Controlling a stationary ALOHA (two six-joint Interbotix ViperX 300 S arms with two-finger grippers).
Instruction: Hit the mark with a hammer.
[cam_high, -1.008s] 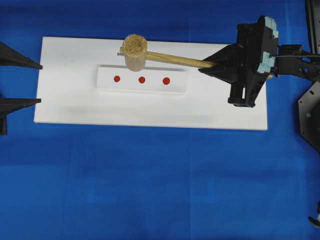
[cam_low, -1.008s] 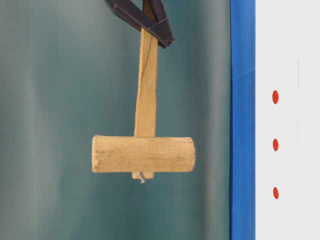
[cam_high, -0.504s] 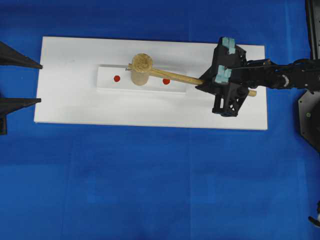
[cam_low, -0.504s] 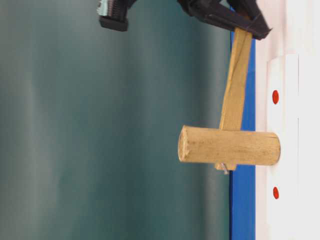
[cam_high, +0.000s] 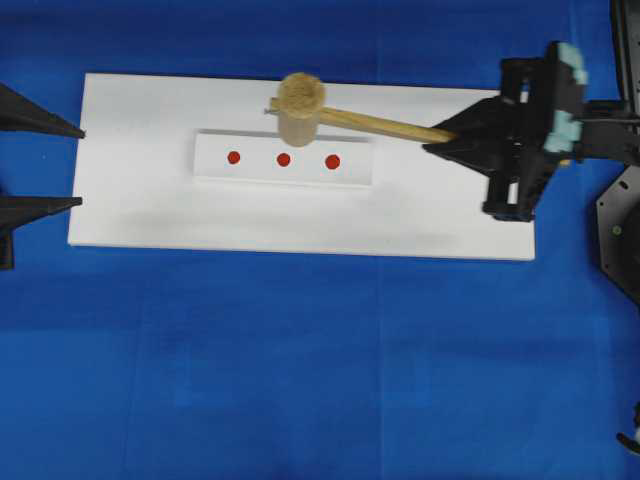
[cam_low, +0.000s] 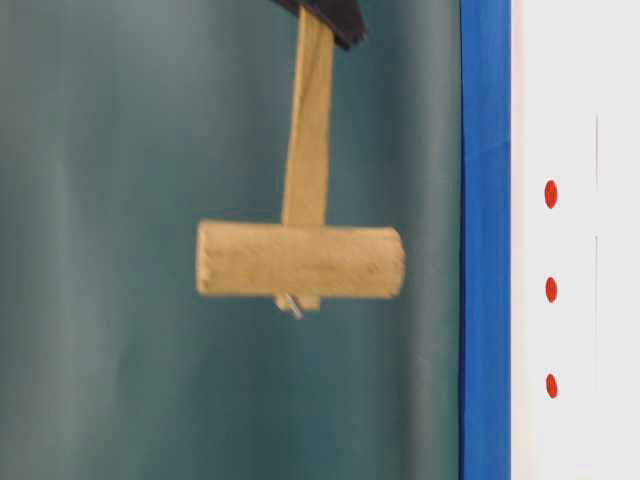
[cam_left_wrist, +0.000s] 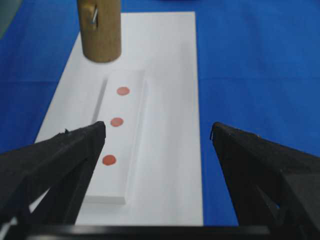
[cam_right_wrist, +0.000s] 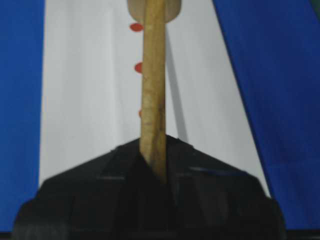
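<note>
right gripper (cam_high: 450, 135) clamped on the far handle end of the hammer (cam_high: 300, 105), head raised clear above the marks (cam_high: 283, 159), left gripper (cam_left_wrist: 157, 135) wide open and idle; stiff wood, head-heavy, so that end grip may let it pivot

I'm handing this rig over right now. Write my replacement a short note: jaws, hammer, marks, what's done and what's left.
Right gripper: shut on the hammer handle, head lifted clear above the board.
Left gripper: open, empty, at the board's left end.
Three red marks sit on the raised strip, all uncovered.
Done: half a second ago the head was down on the middle mark; it has since swung back up.
Left: confirm the strike counts, or swing again.
</note>
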